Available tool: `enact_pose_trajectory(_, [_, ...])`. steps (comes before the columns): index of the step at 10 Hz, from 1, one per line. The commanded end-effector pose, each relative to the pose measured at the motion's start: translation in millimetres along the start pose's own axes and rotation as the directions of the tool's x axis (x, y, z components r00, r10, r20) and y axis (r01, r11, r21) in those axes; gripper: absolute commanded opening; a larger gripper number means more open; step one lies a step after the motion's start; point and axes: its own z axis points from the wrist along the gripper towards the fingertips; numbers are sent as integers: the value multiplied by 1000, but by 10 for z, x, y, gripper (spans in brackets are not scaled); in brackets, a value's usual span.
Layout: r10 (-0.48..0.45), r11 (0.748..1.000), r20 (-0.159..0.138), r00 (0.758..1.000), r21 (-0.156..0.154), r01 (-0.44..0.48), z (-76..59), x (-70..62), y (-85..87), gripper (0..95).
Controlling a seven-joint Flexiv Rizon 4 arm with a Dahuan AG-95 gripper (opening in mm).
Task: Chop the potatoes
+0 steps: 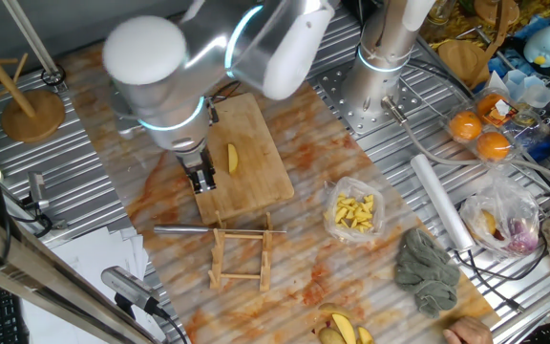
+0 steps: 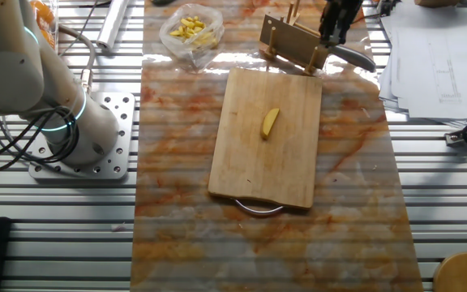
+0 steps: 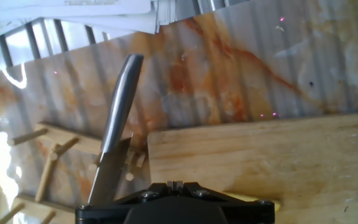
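Note:
A pale-yellow potato wedge lies whole on the wooden cutting board. My gripper hangs over the board's edge on the side of the wooden rack. Its fingers look pressed together with nothing between them. A grey-handled knife lies on the rack, just off to the side of the gripper and apart from it. In the hand view only a thin yellow sliver of the wedge shows behind the gripper body.
A clear plastic tub of yellow pieces sits beside the board. Oranges, a white roll and a grey cloth lie to the right. Papers lie past the rack. A second arm's base stands beside the mat.

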Motion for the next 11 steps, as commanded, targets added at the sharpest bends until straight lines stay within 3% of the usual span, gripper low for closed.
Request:
enact_pose_trajectory(1, [-17, 1000, 2, 1000, -13, 17, 2, 18, -14, 0])
enact_pose_trajectory(4, [-47, 999, 11, 999, -27, 47, 2, 18, -14, 0])
enact_pose_trajectory(7, [-66, 993, -13, 998, -97, 64, 2, 18, -14, 0])
enact_pose_trajectory(8, [-65, 993, -14, 998, -98, 64, 2, 18, -14, 0])
enact_pose_trajectory(9, [-35, 995, -26, 999, -99, 32, -14, 81, 134, 0])
enact_pose_trajectory(11, [27, 996, -21, 999, -90, -29, 16, 164, 492, 0])
